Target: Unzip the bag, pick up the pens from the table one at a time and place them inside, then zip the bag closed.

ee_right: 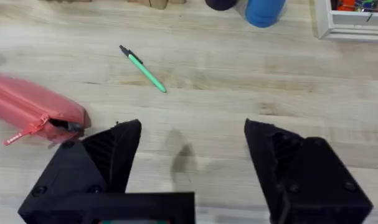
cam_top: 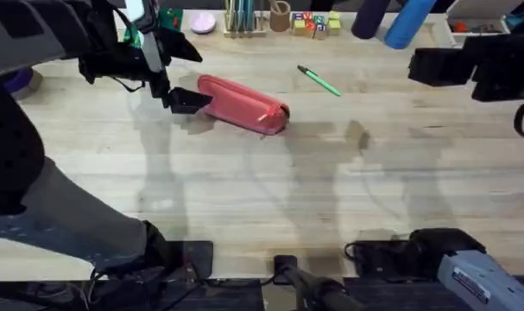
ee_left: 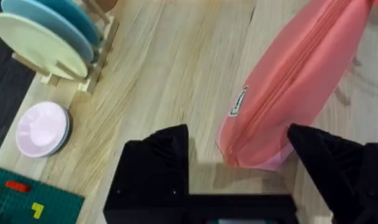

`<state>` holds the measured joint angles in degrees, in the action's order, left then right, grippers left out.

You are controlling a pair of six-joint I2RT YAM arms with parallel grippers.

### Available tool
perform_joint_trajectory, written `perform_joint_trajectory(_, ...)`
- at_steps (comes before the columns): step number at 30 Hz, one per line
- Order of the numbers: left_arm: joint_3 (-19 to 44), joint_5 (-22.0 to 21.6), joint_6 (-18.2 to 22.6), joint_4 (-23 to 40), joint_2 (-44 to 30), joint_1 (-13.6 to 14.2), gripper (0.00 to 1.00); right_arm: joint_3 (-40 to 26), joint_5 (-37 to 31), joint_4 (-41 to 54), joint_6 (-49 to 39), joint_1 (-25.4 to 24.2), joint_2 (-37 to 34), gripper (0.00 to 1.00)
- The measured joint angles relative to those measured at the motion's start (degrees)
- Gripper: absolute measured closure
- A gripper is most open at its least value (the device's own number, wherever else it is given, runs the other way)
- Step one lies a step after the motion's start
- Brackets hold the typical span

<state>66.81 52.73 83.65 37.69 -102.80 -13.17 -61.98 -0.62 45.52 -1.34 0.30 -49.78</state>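
Overhead view. My left arm reaches forward from its base at seven o'clock toward ten o'clock on the table point(cam_top: 244, 190). My left gripper point(cam_top: 186, 101) hangs low at the far-left end of the bag point(cam_top: 243, 105), fingers apart and straddling that end. In my left wrist view one black finger point(ee_left: 157, 163) stands clear of the fabric, while the other point(ee_left: 326, 162) is at the bag's point(ee_left: 294, 81) edge; whether it touches, I cannot tell. The zipper runs lengthwise along the top of the bag.

The bag lies slanted, its long axis running from ten o'clock toward the table's centre, its pull tab at the end nearer the centre. One green pen point(cam_top: 319, 80) lies at about one o'clock, well apart from the bag, dark tip pointing away toward eleven o'clock.

My right arm is raised at two to three o'clock, over bare wood. In my right wrist view my right gripper point(ee_right: 192, 155) is spread wide and holds nothing; beyond it lie the pen point(ee_right: 144, 68) and the bag's tab end point(ee_right: 39, 112).
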Motion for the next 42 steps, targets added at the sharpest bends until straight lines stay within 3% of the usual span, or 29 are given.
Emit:
perform_joint_trajectory(22,0.00,-0.48,0.00,-0.04,0.00,0.17,0.010,0.00,0.00,0.00,0.00,0.00,0.00,0.005)
perform_joint_trajectory(31,0.00,-0.51,0.23,-0.24,0.00,0.17,0.343,0.00,0.00,0.00,0.00,0.00,0.00,0.006)
perform_joint_trajectory(38,0.00,-0.46,0.29,-0.20,0.00,0.17,0.448,0.00,0.00,0.00,0.00,0.00,0.00,0.006)
perform_joint_trajectory(42,0.00,-0.48,0.38,-0.24,0.00,0.46,0.393,0.00,0.00,0.00,0.00,0.00,0.00,0.005)
